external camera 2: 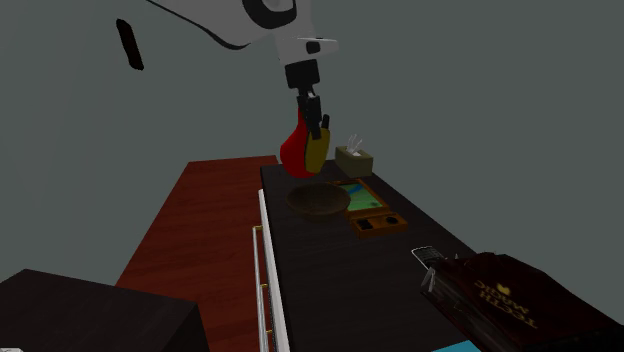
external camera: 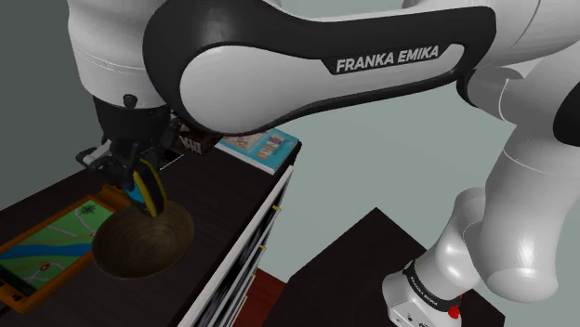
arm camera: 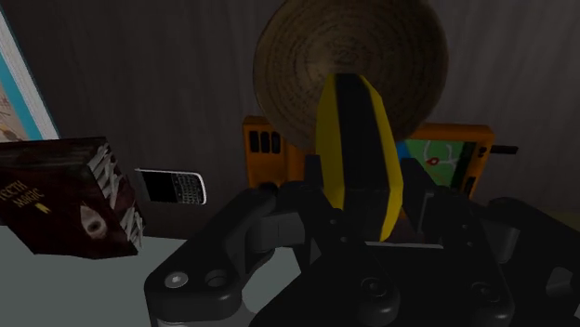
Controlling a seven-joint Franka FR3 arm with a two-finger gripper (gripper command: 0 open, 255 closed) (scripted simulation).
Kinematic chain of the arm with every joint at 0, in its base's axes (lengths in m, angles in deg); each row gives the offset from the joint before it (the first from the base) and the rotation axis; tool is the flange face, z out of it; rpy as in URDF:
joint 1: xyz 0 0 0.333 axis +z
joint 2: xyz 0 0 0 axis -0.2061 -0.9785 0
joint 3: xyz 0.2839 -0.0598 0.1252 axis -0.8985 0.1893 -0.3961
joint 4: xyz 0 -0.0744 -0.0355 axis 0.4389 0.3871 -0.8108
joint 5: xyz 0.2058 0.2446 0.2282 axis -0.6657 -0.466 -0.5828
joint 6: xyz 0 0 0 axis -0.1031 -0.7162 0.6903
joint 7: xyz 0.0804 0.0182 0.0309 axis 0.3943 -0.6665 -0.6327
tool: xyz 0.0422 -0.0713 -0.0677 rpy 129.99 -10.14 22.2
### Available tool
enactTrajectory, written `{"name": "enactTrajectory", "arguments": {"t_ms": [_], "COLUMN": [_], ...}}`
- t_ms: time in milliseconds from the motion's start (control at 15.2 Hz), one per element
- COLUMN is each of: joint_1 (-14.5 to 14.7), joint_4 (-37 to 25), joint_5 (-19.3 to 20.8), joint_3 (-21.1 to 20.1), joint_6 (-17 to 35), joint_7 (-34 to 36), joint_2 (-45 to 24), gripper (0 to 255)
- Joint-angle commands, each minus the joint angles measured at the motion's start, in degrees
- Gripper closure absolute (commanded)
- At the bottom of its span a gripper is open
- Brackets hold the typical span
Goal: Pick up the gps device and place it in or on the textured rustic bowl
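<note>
The gripper (external camera 2: 314, 122) clasps the gps (external camera 2: 300, 152) just above the bowl (external camera 2: 300, 203). The carry looks nearly done. Next: lower over the bowl's middle and release.

White capital letters on the black cover of the robot arm (external camera: 307, 58) read "FRANKA EMIKA" in the shoulder view.

The dark brown box (external camera 2: 510, 300) carries gold lettering on its top. In the second exterior view it stands upside down. In the wrist view, on the same box (arm camera: 65, 195), the last word looks like "MAGIC" and the word before it is cut off. The pale print on the box's side face cannot be read.

The teal-edged book (external camera: 262, 145) shows coloured printing on its cover, too small to read.

The orange-framed screen (external camera: 51, 243) shows a green map with a blue band, pale roads and small pin marks, with no legible words.

The mobile phone (arm camera: 172, 186) has rows of keys whose characters cannot be made out.
</note>
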Motion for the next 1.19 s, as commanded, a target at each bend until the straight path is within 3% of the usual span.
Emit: {"name": "enactTrajectory", "arguments": {"t_ms": [0,792,1122], "joint_1": [-0.02,0.02,0.03], "joint_4": [1.29,7.67,7.67], "joint_5": [0.25,2.35,2.35], "joint_3": [0.08,0.92,0.93], "joint_6": [1.46,9.8,9.8], "joint_7": [0.4,2.7,2.7], "joint_2": [-0.19,-2.56,-2.56], "gripper": [255,255,255]}}
